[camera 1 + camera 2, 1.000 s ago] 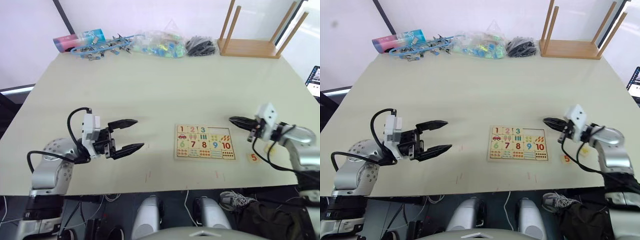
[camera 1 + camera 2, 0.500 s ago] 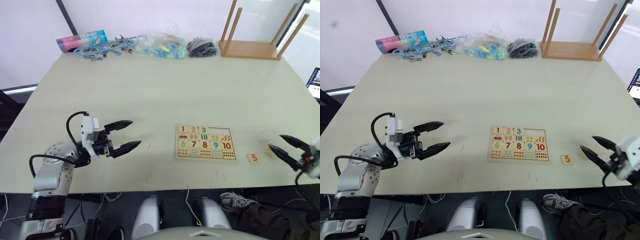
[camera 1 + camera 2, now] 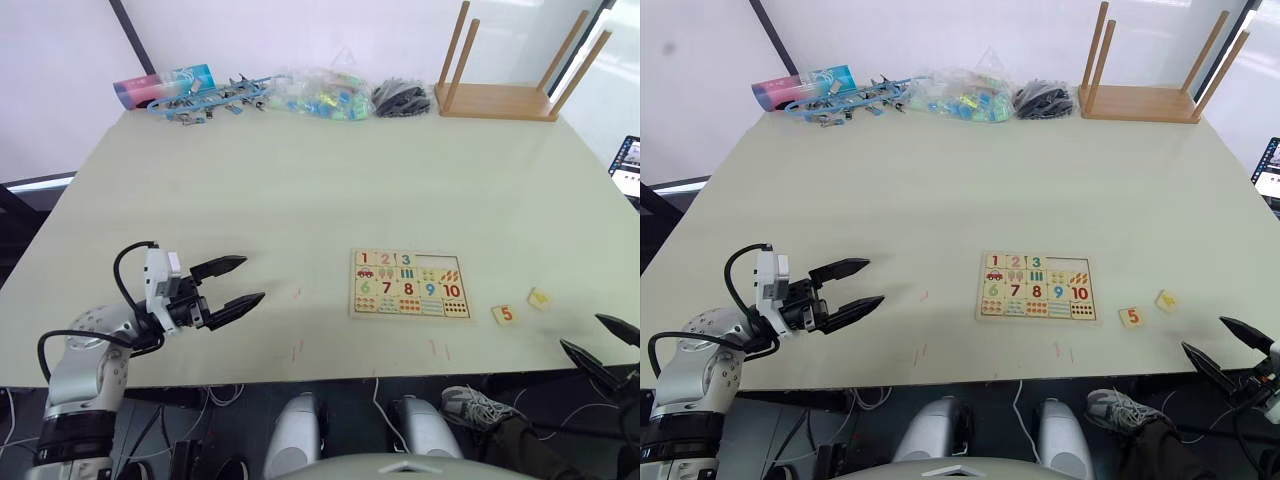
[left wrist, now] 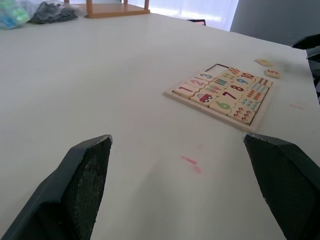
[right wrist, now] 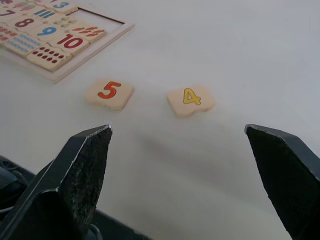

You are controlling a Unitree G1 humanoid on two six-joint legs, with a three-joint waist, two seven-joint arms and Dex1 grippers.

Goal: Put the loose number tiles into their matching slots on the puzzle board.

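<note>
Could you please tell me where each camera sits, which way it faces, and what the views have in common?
Left and right eye views: on the head, facing forward and down at the table; left gripper and right gripper show, both open.
Left wrist view: on the left wrist, looking along its fingers at the puzzle board.
Right wrist view: on the right wrist, facing the 5 tile and 4 tile.
All views share the puzzle board and both tiles.

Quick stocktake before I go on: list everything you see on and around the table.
puzzle board: 1, light wood, table's near middle.
5 tile: 1, orange digit, right of board.
4 tile: 1, yellow digit, right of the 5.
stool: 1, wooden, upturned, far right corner.
clutter: bags, blue clips, pink-blue roll, far edge.
table: 1, cream.
left end effector: black, open, left of board.
right end effector: black, open, near right edge.
</note>
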